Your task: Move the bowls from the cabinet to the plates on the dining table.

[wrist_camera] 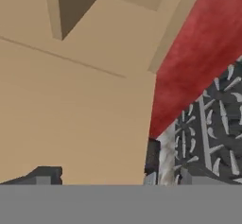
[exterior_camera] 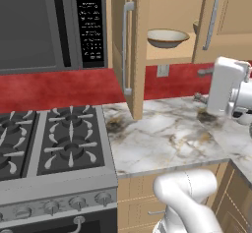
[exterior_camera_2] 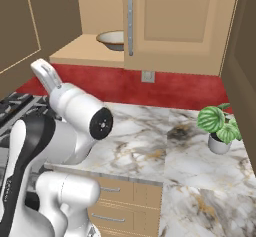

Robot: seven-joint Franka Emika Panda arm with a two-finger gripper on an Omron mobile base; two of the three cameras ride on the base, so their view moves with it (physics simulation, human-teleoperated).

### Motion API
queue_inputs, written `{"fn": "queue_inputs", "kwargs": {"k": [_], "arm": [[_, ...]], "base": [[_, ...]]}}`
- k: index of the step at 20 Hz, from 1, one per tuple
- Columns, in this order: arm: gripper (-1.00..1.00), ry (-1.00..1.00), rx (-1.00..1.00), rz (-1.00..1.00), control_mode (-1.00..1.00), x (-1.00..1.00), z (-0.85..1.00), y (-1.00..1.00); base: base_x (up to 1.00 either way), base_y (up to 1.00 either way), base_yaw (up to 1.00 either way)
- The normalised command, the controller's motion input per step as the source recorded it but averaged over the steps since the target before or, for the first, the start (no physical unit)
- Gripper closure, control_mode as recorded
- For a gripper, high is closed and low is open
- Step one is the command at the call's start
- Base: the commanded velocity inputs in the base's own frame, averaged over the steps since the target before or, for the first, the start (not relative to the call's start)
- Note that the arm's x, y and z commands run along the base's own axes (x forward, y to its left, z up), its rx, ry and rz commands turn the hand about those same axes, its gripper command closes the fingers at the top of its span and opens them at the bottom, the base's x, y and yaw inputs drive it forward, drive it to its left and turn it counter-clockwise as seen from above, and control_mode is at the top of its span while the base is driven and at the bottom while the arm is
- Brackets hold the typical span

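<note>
- The hand (wrist_camera: 97,178) has its jaws spread wide and holds nothing; its two dark fingertips (wrist_camera: 47,175) sit at the bottom of the hand view, far apart, close in front of a tan cabinet panel.
- In that view the camera is rolled: the stove grates (wrist_camera: 212,124) run down the right side, with the red backsplash (wrist_camera: 194,57) a slanted band between them and the wood.
- From the left base view, the white wrist block of the arm (exterior_camera: 227,87) hangs at the right edge above the marble worktop (exterior_camera: 162,138), below the open cabinet (exterior_camera: 170,55).
- One bowl (exterior_camera: 167,38), wide with a cream inside and tan rim, rests on the cabinet shelf between the two open doors; the edge of a second bowl (exterior_camera: 196,26) peeks out behind the right door.
- In the right base view the first bowl is half hidden behind a door with a grey bar handle (exterior_camera_2: 130,23).
- A microwave (exterior_camera: 49,25) hangs left of the cabinet above the stove.
- A small white pot with a green plant (exterior_camera_2: 220,131) stands on the worktop toward the right, well apart from the arm.
</note>
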Motion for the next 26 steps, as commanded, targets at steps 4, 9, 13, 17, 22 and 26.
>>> {"fn": "queue_inputs", "kwargs": {"k": [4, 9, 13, 17, 22, 26], "arm": [[-1.0, 0.11, -0.04, -0.11, -1.0, -0.45, 0.0, -0.72], [-1.0, 0.11, -0.17, -0.11, -1.0, -0.22, 0.0, -0.58], [-1.0, 0.1, -0.27, -0.08, -1.0, -0.06, -0.02, -0.25], [-1.0, 0.11, -0.36, -0.08, -1.0, 0.0, -0.15, -0.15], [-1.0, 0.1, -0.43, -0.06, -1.0, 0.05, -0.21, -0.09], [-1.0, 0.05, -0.37, -0.02, -1.0, 0.14, -0.18, 0.0]], "base": [[0.0, 0.0, 0.0], [0.0, 0.0, 0.0], [0.0, 0.0, 0.0], [0.0, 0.0, 0.0], [0.0, 0.0, 0.0], [0.0, 0.0, 0.0]]}}
